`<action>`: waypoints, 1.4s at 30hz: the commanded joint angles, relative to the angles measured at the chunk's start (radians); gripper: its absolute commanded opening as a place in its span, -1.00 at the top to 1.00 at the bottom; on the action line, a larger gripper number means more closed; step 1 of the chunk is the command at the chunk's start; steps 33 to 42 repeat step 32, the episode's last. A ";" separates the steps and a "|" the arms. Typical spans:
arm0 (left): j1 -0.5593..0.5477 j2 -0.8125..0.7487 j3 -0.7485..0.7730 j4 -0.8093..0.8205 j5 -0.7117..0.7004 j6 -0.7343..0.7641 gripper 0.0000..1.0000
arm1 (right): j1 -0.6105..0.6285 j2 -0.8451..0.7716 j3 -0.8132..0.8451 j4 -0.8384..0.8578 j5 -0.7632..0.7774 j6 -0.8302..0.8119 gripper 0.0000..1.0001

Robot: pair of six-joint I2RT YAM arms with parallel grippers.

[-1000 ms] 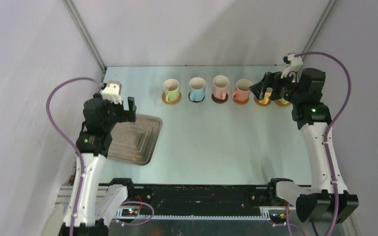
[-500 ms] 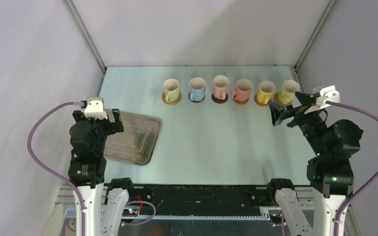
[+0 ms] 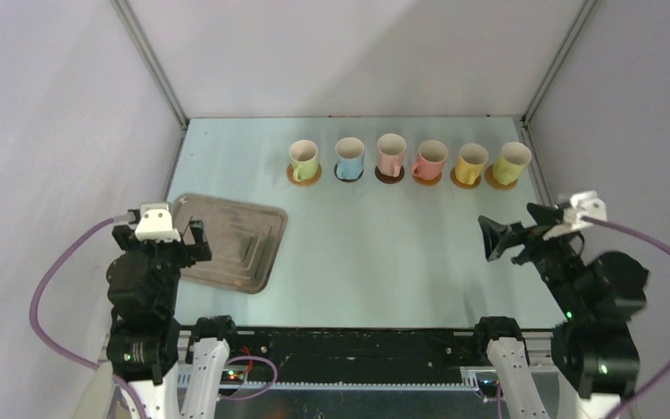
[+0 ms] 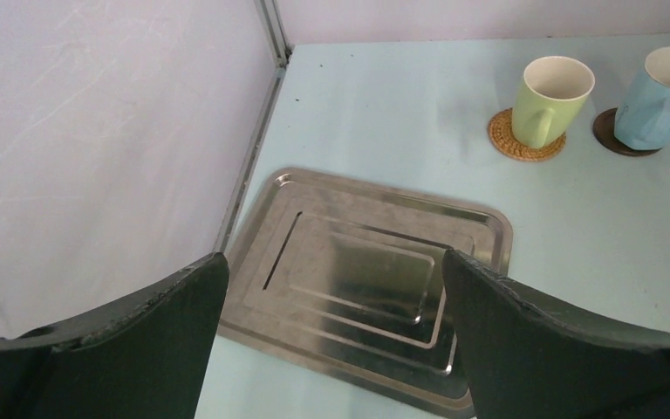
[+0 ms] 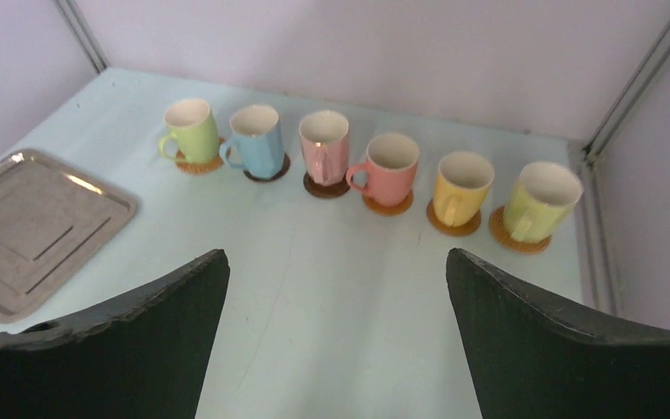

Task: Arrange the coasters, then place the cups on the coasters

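My left pincer (image 4: pixel 331 266) spread, empty, by tray (image 4: pixel 480 229), near left. Right pincer (image 5: pixel 336 257) spread, empty, near right. Six cups (image 5: pixel 324 140) in far row on tabletop (image 5: pixel 314 236), each on coaster (image 4: pixel 500 138).

A: Top external?
B: High, from the near edge; looks down on the whole table (image 3: pixel 384 253).
A: Wrists?
B: Left: low, close over the tray (image 4: pixel 366 271); right: farther back, facing the row of cups (image 5: pixel 390 168); both share tray, green cup (image 4: pixel 551 100), blue cup (image 4: pixel 667 96).
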 commanded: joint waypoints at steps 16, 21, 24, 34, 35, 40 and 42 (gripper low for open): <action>-0.021 -0.365 0.115 -0.243 0.002 -0.042 -0.99 | -0.054 -0.145 0.452 -0.403 -0.259 -0.078 -0.99; -0.020 -0.404 0.030 -0.212 0.055 -0.066 -0.99 | -0.058 -0.149 0.391 -0.347 -0.121 -0.036 -0.99; -0.022 -0.407 0.029 -0.213 0.049 -0.072 -0.99 | -0.070 -0.157 0.345 -0.316 -0.075 -0.020 -0.99; -0.020 -0.431 0.021 -0.202 0.054 -0.076 -0.99 | -0.067 -0.191 0.272 -0.294 -0.027 -0.007 -0.99; -0.020 -0.431 0.021 -0.202 0.054 -0.076 -0.99 | -0.067 -0.191 0.272 -0.294 -0.027 -0.007 -0.99; -0.020 -0.431 0.021 -0.202 0.054 -0.076 -0.99 | -0.067 -0.191 0.272 -0.294 -0.027 -0.007 -0.99; -0.020 -0.431 0.021 -0.202 0.054 -0.076 -0.99 | -0.067 -0.191 0.272 -0.294 -0.027 -0.007 -0.99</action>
